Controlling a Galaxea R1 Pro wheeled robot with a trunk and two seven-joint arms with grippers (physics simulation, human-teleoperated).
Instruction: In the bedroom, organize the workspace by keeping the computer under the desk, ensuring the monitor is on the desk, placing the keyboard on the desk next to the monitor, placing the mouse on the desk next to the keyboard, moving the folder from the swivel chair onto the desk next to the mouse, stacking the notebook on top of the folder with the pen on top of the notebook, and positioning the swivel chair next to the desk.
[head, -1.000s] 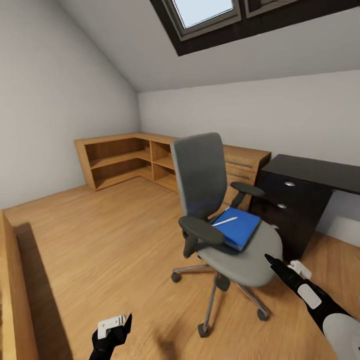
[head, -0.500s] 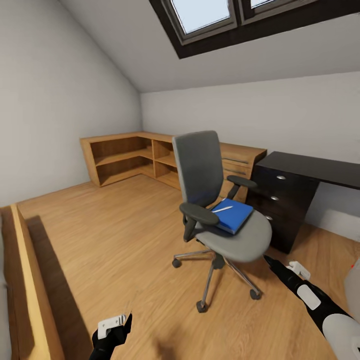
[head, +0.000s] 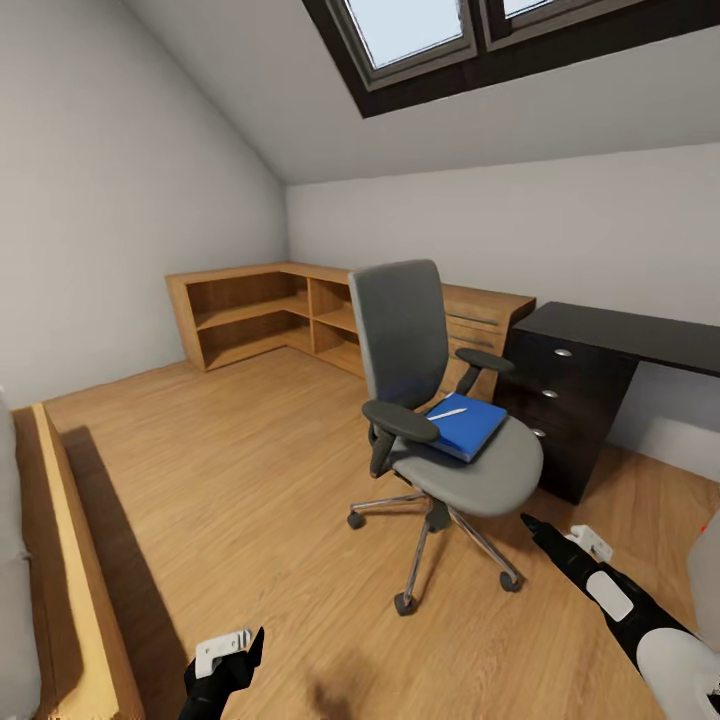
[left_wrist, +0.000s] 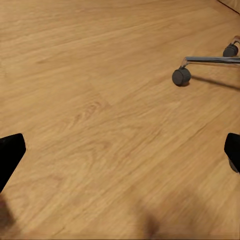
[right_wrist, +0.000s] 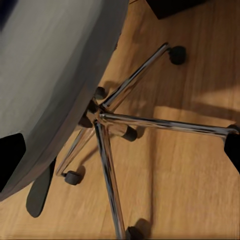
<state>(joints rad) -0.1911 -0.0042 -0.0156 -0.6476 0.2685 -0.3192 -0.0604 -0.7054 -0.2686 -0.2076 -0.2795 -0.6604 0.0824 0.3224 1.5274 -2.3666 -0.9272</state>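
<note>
While the blue folder (head: 466, 423) lies on the seat of the swivel chair (head: 445, 400) with the pen (head: 447, 413) on top, just beside the black desk (head: 620, 333), the robot seems to be approaching for the folder pickup. Both the left gripper (head: 232, 655) and right gripper (head: 560, 535) hang empty, fingers apart. Next, the right one needs to rise over the seat edge toward the folder.

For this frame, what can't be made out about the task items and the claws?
- Notebook: head view, hidden or too thin to tell between the pen and blue folder on the swivel chair.
- Desk: head view, cut off by the right edge.
- Left claw and right claw: wrist views, tips cut off by the edges.
</note>
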